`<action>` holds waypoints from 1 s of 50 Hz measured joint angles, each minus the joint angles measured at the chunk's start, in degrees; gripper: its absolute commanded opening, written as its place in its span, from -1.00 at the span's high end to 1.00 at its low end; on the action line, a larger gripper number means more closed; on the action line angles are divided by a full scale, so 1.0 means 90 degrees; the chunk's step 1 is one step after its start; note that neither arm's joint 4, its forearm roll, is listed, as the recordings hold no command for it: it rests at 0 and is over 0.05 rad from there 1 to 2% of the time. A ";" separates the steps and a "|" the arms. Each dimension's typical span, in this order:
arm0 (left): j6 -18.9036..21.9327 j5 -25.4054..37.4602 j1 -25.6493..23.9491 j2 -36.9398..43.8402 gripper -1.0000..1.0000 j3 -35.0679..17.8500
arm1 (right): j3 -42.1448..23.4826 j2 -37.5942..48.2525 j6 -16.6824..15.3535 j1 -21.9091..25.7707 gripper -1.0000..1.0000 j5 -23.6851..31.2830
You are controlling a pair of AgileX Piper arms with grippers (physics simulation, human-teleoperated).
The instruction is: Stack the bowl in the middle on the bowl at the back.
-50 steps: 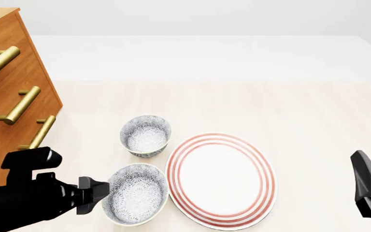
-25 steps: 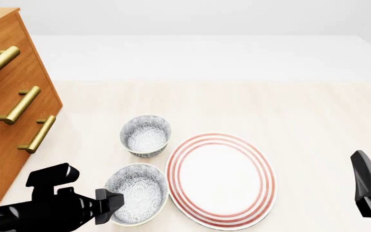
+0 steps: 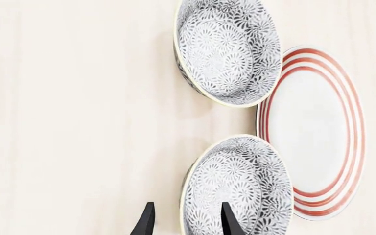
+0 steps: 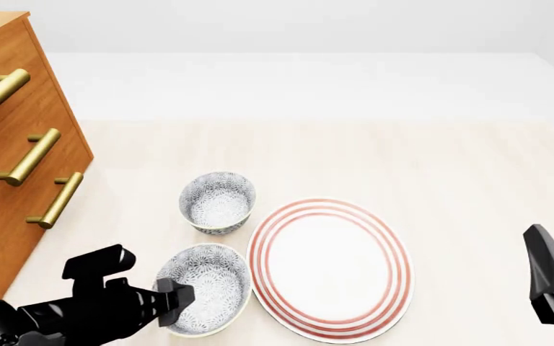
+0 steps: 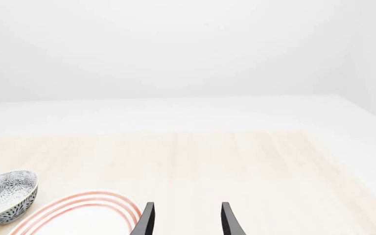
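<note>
The bowl in the middle (image 4: 207,288) is the nearer of two grey-blue floral bowls, just left of the plate. The bowl at the back (image 4: 217,201) sits upright a short gap beyond it. My left gripper (image 4: 182,299) is open at the nearer bowl's left rim. In the left wrist view the left gripper (image 3: 186,223) straddles that rim, one finger inside the middle bowl (image 3: 240,188) and one outside; the back bowl (image 3: 227,49) lies farther on. My right gripper (image 5: 186,223) is open and holds nothing, off at the table's right (image 4: 548,277).
A big white plate with red rings (image 4: 330,268) lies right of both bowls, close to the nearer one. A wooden drawer cabinet with brass handles (image 4: 17,144) stands at the left. The right wrist view shows the plate's edge (image 5: 83,210) and the back bowl (image 5: 5,196).
My left arm has dropped and slid right, bringing its fingers from beside the nearer bowl onto its left rim. The bowls, plate and right arm have not moved.
</note>
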 measured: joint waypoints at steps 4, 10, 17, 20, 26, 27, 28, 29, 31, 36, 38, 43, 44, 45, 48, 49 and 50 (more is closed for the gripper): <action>0.0026 -0.0117 -0.0002 0.0090 1.00 0.0007 | 0.0001 -0.0019 0.0001 0.0000 -1.00 0.0017; 0.0060 -0.0142 -0.0002 0.0092 1.00 -0.0002 | 0.0002 -0.0058 0.0000 0.0000 -1.00 0.0055; 0.0138 0.0008 0.0071 -0.0041 1.00 -0.0039 | 0.0003 -0.0108 -0.0003 0.0002 -1.00 0.0106; 0.0188 0.0265 0.0112 -0.0281 1.00 -0.0082 | 0.0004 -0.0123 -0.0001 0.0001 -1.00 0.0122; 0.0289 0.0995 0.0177 -0.0950 1.00 -0.0232 | 0.0004 -0.0145 -0.0006 0.0003 -1.00 0.0147; 0.0309 0.1142 0.0185 -0.1078 1.00 -0.0272 | 0.0004 -0.0148 -0.0007 0.0003 -1.00 0.0151; 0.0326 0.1298 0.0192 -0.1208 1.00 -0.0318 | 0.0004 -0.0151 -0.0009 0.0004 -1.00 0.0155; 0.0342 0.1452 0.0198 -0.1336 1.00 -0.0366 | 0.0004 -0.0154 -0.0010 0.0004 -1.00 0.0158; 0.0376 0.1745 0.0208 -0.1573 1.00 -0.0465 | 0.0004 -0.0159 -0.0012 0.0003 -1.00 0.0164; 0.0462 0.2541 0.0197 -0.2169 1.00 -0.0768 | 0.0004 -0.0160 -0.0019 0.0005 -1.00 0.0169; 0.0490 0.2853 0.0178 -0.2396 1.00 -0.0893 | 0.0004 -0.0157 -0.0022 0.0006 -1.00 0.0167; 0.0563 0.3778 0.0027 -0.2962 1.00 -0.1264 | 0.0004 -0.0133 -0.0032 0.0010 -1.00 0.0147; 0.0584 0.3981 -0.0010 -0.3067 1.00 -0.1355 | 0.0003 -0.0126 -0.0034 0.0010 -1.00 0.0141; 0.0610 0.4303 -0.0078 -0.3215 1.00 -0.1489 | 0.0003 -0.0129 -0.0034 0.0011 -1.00 0.0145; 0.0676 0.5120 -0.0257 -0.3617 1.00 -0.1843 | 0.0002 -0.0143 -0.0035 0.0014 -1.00 0.0159; 0.0697 0.5356 -0.0306 -0.3730 1.00 -0.1946 | 0.0002 -0.0147 -0.0035 0.0014 -1.00 0.0164; 0.0719 0.5575 -0.0351 -0.3834 1.00 -0.2041 | 0.0002 -0.0150 -0.0035 0.0015 -1.00 0.0167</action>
